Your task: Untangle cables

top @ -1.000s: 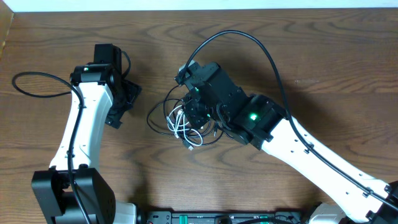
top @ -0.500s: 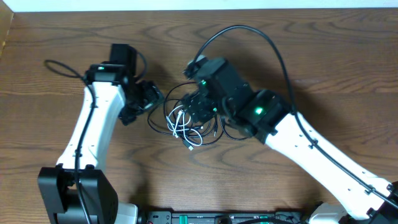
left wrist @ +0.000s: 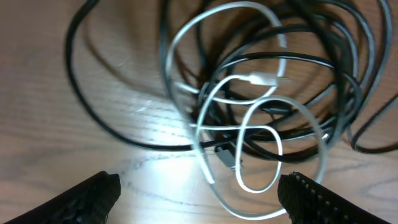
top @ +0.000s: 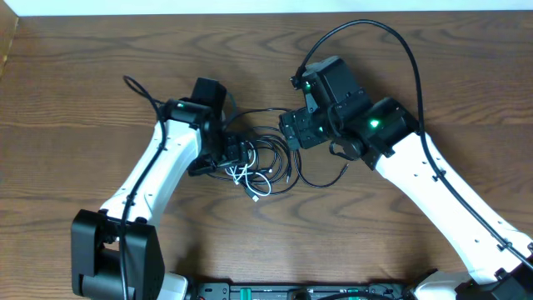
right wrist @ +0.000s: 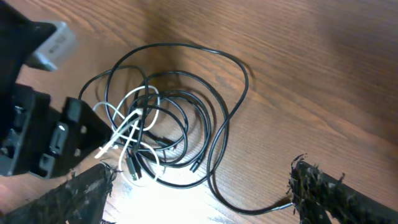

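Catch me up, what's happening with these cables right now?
The cables, white and black, lie in one tangled pile on the table. The left gripper hovers open right over the pile. The right gripper is open too, off to the side, holding nothing. Nothing is separated yet.

The cables lie in one tangled heap on the brown wooden worktop. The white cable sits in the heap's lower left part in small, tight loops, with one end poking out below. The black cables coil through and around it, and one wide loop bulges out of the heap to the right. The left tool is over the heap's left edge, pointing right into it. The right tool is at the heap's upper right edge, pointing left. Whether either touches a strand cannot be told from above.
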Controlling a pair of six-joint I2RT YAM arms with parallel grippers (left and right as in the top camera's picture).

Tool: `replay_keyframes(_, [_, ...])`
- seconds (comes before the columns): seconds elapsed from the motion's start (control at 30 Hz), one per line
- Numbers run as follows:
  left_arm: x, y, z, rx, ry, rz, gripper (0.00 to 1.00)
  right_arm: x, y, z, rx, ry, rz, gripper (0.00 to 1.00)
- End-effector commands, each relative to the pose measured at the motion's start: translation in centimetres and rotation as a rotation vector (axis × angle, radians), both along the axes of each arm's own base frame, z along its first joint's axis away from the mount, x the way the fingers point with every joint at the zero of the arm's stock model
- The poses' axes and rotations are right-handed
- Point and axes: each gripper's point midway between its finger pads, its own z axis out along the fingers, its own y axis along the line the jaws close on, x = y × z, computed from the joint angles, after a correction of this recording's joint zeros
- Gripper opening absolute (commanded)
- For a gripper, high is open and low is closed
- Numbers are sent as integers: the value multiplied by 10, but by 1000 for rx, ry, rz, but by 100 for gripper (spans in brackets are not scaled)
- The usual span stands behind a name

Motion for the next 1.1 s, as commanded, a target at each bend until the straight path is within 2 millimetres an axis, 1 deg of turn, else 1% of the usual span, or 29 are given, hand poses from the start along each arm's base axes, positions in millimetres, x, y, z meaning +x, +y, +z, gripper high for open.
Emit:
replay_keyframes(0.0, [-3,-8,-4,-8,0,-81,87,2,0,7,19,-6,-12,90])
replay_keyframes(0.13, [-1,-12,-3,-36,-6,-92,87,2,0,7,18,-4,-12,93])
replay_keyframes(0.33, [2,-31,19,-185,-64,-187,87,2,0,6,17,-4,-12,95])
replay_keyframes(0.47, [-1,-37,22,-217,-74,-234,87,2,0,6,17,-3,-12,97])
replay_keyframes(0.53, [-2,-36,19,-210,-67,-231,87,2,0,6,17,-4,-12,97])
replay_keyframes(0.67, [-2,-19,8,-113,-54,-174,87,2,0,6,17,-3,-12,97])
replay_keyframes(0.83, [1,-19,-3,-116,-67,-141,86,3,1,4,16,-1,-12,97])
replay_keyframes(0.97, [5,-20,-14,-123,-99,-136,80,3,1,1,10,6,-12,97])
replay_keyframes(1.07, [2,-20,-23,-124,-94,-129,74,2,0,-1,5,13,-12,97])
